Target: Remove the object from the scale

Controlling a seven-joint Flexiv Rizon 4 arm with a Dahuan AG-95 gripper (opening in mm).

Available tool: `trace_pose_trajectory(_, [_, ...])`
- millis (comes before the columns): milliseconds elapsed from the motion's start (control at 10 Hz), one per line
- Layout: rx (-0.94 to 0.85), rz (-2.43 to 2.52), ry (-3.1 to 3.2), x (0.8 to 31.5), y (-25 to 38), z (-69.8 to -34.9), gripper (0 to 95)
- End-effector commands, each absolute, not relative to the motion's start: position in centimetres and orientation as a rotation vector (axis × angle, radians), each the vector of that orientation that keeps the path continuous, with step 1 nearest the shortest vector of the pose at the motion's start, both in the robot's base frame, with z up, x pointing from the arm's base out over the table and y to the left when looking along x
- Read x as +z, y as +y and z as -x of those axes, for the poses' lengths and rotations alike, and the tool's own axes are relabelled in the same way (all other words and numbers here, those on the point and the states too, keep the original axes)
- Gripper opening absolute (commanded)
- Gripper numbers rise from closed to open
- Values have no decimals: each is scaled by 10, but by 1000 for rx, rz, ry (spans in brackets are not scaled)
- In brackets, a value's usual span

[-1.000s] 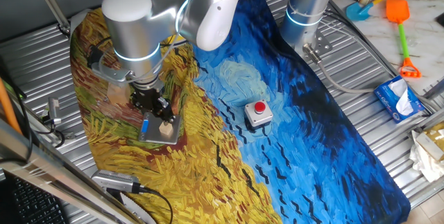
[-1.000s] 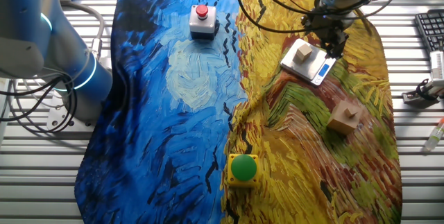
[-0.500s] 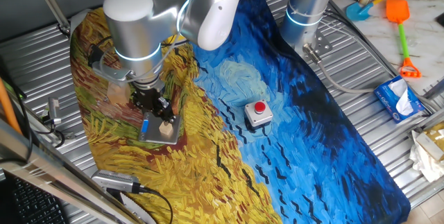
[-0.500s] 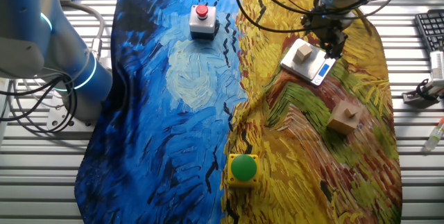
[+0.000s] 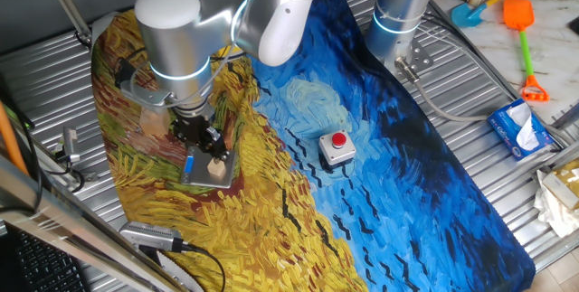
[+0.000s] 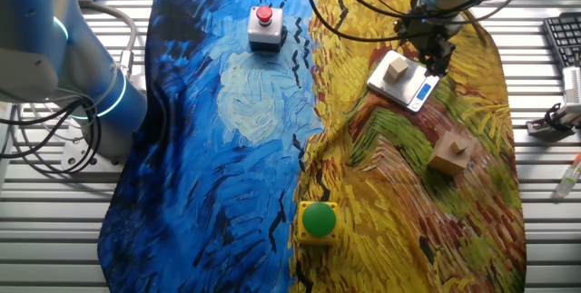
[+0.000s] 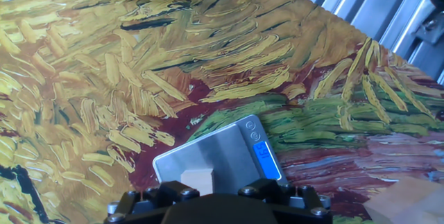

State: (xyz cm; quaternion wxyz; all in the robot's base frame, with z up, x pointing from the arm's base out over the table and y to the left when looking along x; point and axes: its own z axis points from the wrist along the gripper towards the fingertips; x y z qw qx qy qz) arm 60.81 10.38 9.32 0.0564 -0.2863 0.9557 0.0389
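The scale (image 5: 197, 171) is a thin silver plate with a blue strip, lying on the yellow part of the painted cloth. It also shows in the other fixed view (image 6: 408, 85) and in the hand view (image 7: 222, 151). The small tan cube (image 5: 217, 171) sits on the plate (image 6: 396, 71), near its edge at the bottom of the hand view (image 7: 198, 179). My gripper (image 5: 206, 146) hangs just above the scale, beside the cube on the blue-strip side (image 6: 435, 60). Its jaws look spread and hold nothing. In the hand view only the black finger bases (image 7: 163, 195) show, with the cube between them.
A grey box with a red button (image 5: 336, 147) stands mid-cloth (image 6: 264, 26). A larger tan block (image 6: 450, 155) and a green button on a yellow box (image 6: 318, 219) lie nearer the cloth's other end. A second arm's base (image 6: 86, 84) stands beside the cloth.
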Motion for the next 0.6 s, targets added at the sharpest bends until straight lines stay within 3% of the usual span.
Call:
trace_pose_trajectory(100, [117,869,2898,93,103,-608,760])
trace_pose_trajectory(600, [115,854,2901,93,103,-608,760])
